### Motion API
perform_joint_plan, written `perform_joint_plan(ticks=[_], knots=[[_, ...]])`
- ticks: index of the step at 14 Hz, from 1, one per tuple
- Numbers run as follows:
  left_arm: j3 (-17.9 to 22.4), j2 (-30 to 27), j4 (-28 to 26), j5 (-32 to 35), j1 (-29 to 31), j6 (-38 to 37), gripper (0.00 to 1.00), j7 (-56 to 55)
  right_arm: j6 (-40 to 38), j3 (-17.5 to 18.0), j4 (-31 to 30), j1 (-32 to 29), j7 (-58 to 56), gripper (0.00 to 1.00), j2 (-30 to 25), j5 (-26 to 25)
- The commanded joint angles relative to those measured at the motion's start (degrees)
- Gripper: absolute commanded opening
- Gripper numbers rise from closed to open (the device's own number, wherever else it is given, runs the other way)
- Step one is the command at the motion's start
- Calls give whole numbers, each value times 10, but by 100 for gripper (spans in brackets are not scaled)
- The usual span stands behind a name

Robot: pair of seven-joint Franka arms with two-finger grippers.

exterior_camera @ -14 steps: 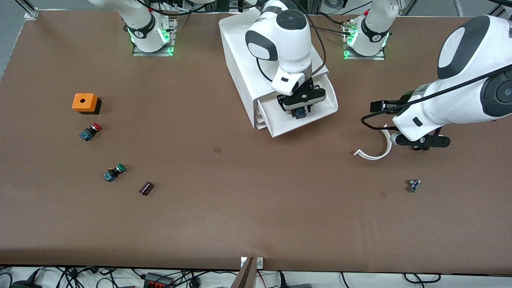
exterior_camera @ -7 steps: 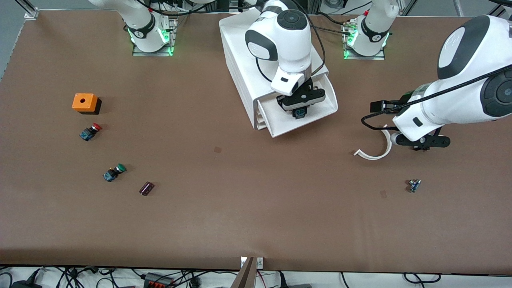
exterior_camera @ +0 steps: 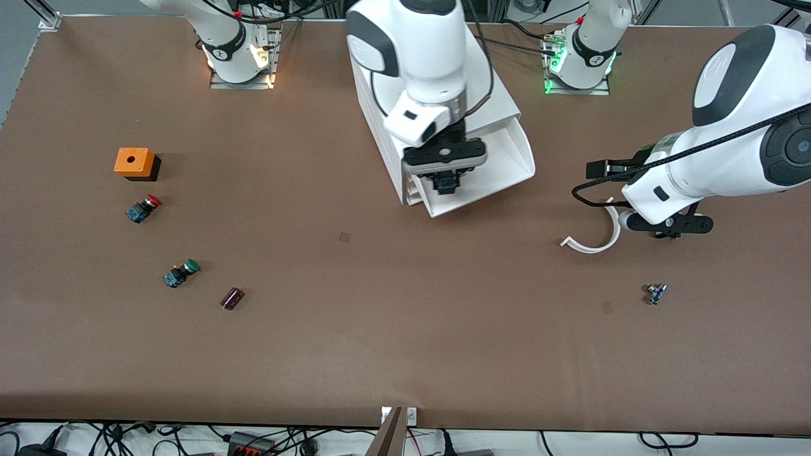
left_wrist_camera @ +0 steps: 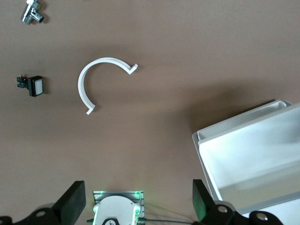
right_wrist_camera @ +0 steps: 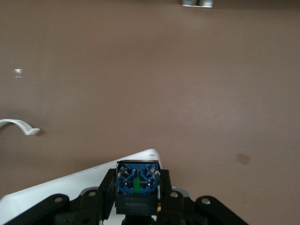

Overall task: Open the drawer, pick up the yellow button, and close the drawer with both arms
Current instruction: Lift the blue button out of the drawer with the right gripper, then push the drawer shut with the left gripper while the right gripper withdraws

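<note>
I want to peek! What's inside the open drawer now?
The drawer looks bare white inside. The right gripper, its jaws shut on the button, hangs over one corner and covers that part.

Brown table [exterior_camera: 405,329] carries the white cabinet [exterior_camera: 380,114] up near the arm bases; toward the right arm's end an orange box [exterior_camera: 134,163], red-capped button [exterior_camera: 143,208], green-capped button [exterior_camera: 180,273]; toward the left arm's end a white curved strip [exterior_camera: 595,240].

1. Big bare stretch of brown tabletop [exterior_camera: 405,329] nearer the front camera than the boxy white plastic cabinet [exterior_camera: 380,120].
2. The pulled-out top white tray drawer [exterior_camera: 500,164] juts onto it.
3. A curved white plastic strip [exterior_camera: 599,244] lies under the left gripper [exterior_camera: 668,231].
</note>
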Motion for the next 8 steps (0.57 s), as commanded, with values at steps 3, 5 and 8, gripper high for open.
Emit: perform_joint_plan(ticks=[3, 5, 8], knots=[[-19, 6, -16, 5, -4, 67, 100, -97, -68, -3, -67, -61, -89, 0, -11, -12], [-28, 6, -57, 6, -5, 139, 100, -127, -54, -1, -103, -103, -102, 0, -11, -5], [-58, 6, -125, 12, -5, 256, 100, -205, -53, 2, -146, -156, -189, 0, -15, 16]])
